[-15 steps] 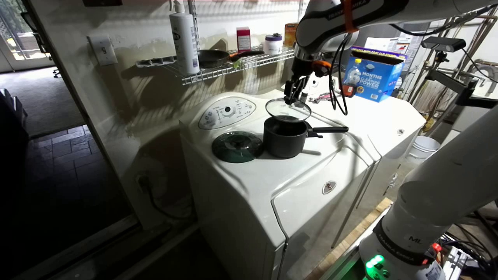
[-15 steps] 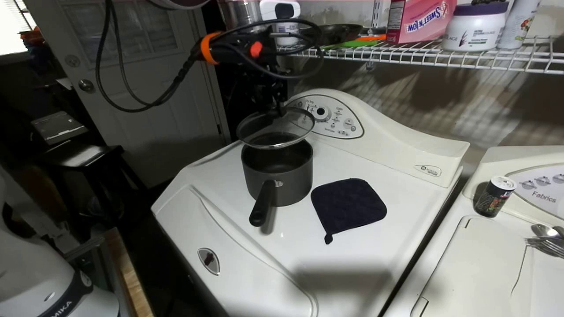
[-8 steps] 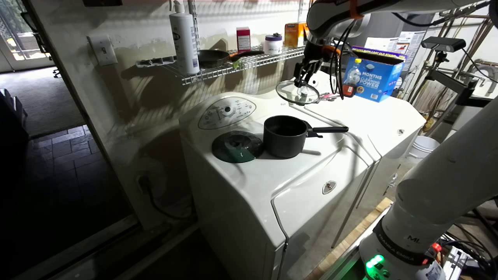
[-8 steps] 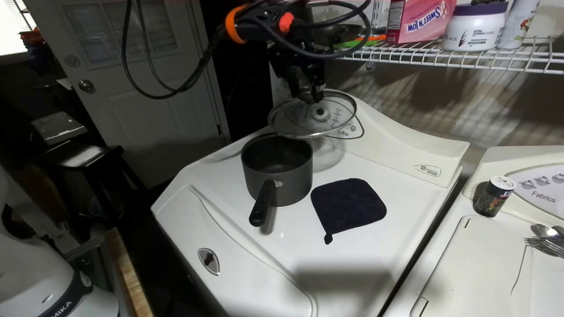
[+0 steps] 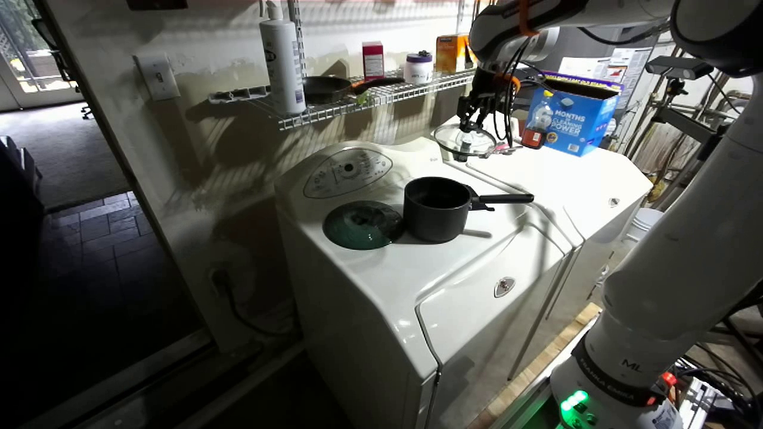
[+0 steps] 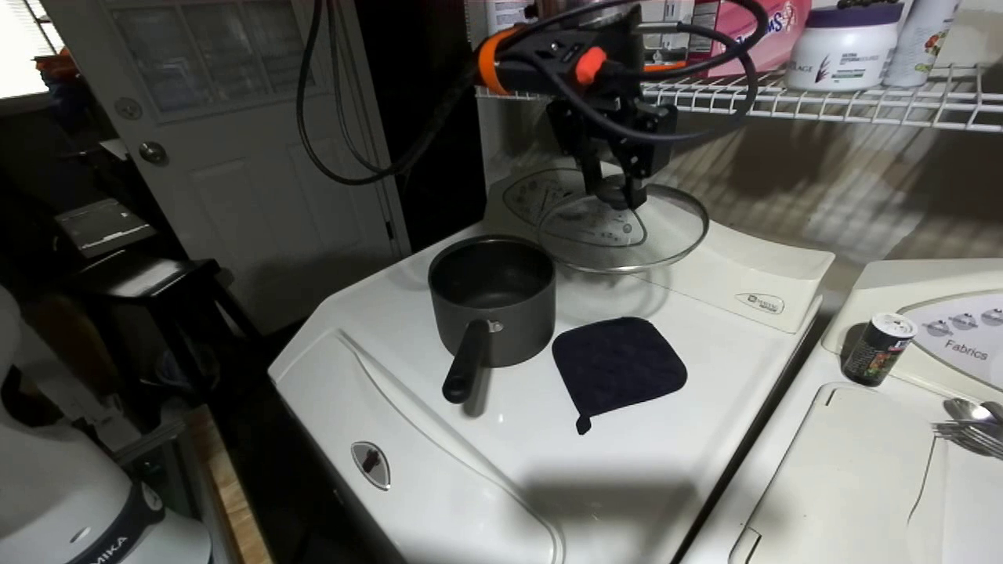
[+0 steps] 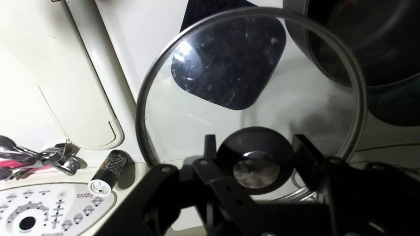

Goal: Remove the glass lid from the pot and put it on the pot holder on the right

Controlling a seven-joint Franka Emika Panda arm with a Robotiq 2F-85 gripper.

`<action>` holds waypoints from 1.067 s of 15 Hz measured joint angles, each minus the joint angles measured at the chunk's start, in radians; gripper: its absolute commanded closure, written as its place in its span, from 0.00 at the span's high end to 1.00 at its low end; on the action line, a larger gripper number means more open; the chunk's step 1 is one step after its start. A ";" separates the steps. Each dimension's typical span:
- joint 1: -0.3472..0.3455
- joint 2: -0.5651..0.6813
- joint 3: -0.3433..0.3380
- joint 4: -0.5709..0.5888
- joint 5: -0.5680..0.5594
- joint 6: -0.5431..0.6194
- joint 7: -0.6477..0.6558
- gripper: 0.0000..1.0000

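My hand [image 6: 617, 190] has the glass lid [image 6: 627, 243] by its round black knob [image 7: 256, 157], the fingers [image 7: 307, 160] set against it from two sides. I hold the lid in the air, higher than the saucepan [image 6: 519, 333] and off to one side of its mouth; in both exterior views the saucepan's dark inside shows. The saucepan stands upright on the white surface [image 6: 650, 446], its straight black handle [image 6: 467, 364] sticking out sideways. Just beside the saucepan the dark navy pot holder [image 6: 619, 366] lies flat; whether the two touch I cannot tell, and in the wrist view I see part of it through the glass. On the side of the saucepan away from its handle lies a dark green round disc [image 5: 363, 225]. Well apart from the saucepan, past the pot holder, a black shaker can [image 6: 880, 349] stands near some cutlery [image 7: 54, 155]. Higher than the saucepan, a wire shelf [image 6: 823, 106] bears a white jar [image 6: 842, 51] with a purple cap.
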 measured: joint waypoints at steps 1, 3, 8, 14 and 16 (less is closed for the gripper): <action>-0.005 0.021 0.000 0.012 0.002 0.002 0.007 0.34; -0.016 0.058 0.000 0.030 0.010 0.013 0.009 0.34; -0.038 0.129 0.000 0.039 0.040 0.066 0.003 0.34; -0.054 0.206 0.009 0.038 0.074 0.097 -0.023 0.34; -0.059 0.228 0.015 0.038 0.074 0.106 -0.024 0.34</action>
